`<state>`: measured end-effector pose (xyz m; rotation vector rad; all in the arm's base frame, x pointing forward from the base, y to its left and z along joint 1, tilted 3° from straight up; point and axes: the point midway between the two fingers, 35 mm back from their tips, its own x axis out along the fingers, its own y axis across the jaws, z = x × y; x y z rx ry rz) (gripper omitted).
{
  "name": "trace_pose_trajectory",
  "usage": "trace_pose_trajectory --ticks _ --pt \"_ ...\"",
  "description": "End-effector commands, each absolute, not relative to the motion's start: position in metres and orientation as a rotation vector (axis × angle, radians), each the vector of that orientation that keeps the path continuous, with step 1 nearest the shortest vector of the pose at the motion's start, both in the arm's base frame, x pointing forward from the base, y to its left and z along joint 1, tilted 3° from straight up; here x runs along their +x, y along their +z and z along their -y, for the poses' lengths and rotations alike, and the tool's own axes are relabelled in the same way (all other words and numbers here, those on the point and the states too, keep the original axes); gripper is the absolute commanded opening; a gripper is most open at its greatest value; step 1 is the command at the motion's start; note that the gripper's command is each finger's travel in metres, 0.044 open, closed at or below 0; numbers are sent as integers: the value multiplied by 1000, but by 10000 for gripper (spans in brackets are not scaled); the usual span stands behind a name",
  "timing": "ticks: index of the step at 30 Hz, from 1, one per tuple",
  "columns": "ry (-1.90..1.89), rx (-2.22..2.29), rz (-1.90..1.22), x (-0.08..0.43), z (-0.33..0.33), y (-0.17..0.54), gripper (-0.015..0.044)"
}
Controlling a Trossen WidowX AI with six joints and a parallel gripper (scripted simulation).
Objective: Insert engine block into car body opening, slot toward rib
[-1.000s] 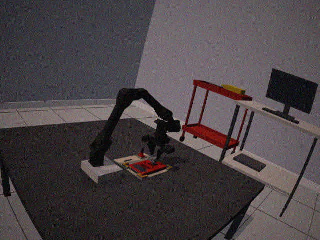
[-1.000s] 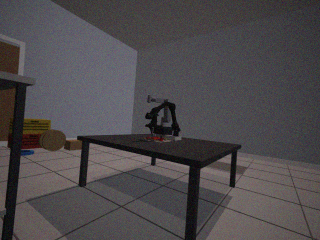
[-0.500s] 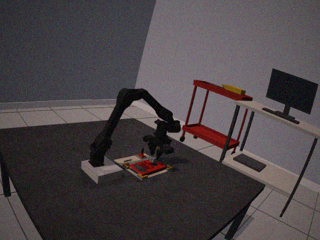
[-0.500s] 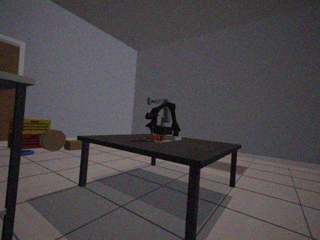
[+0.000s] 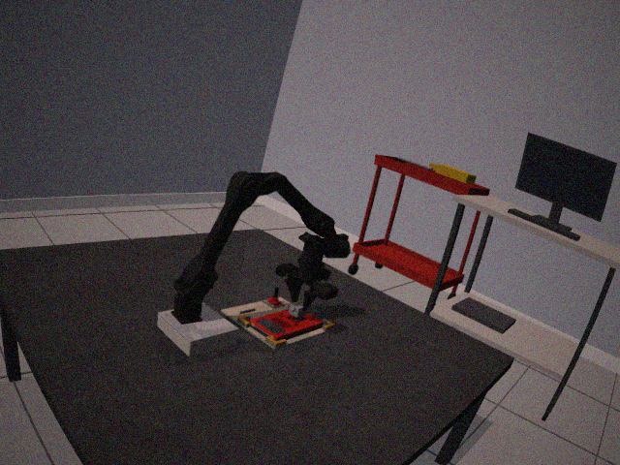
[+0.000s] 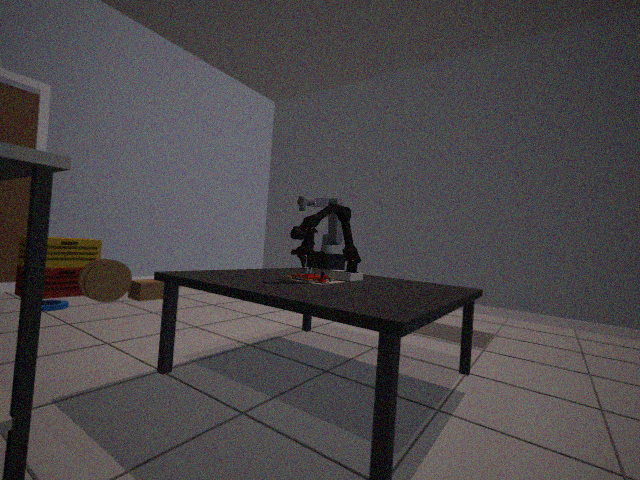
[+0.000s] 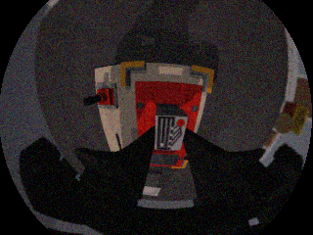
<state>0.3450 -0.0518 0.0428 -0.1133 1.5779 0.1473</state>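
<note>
Nearby, a small red part (image 5: 273,301) sits on the board (image 5: 240,312) beside your car body (image 5: 285,324). Your arm (image 5: 260,210) arches over, gripper (image 5: 296,311) pointing down, clamped on the engine block (image 7: 168,127).

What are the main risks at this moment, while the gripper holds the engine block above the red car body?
1. The gripper is shut on the engine block, which hangs over the opening of the red car body. If it is off-centre or tilted, it may catch on the rim.
2. The slot side cannot be told in these views, so it may face away from the rib.
3. The fingers are close to the body walls and may bump them on withdrawal.
</note>
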Motion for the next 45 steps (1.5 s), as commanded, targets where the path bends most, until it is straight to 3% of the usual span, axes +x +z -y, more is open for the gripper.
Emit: trace_pose_trajectory --ticks 1,45 --pt "105 -78 -1581 345 52 41 159" --pt "135 -108 -1579 345 52 30 159"
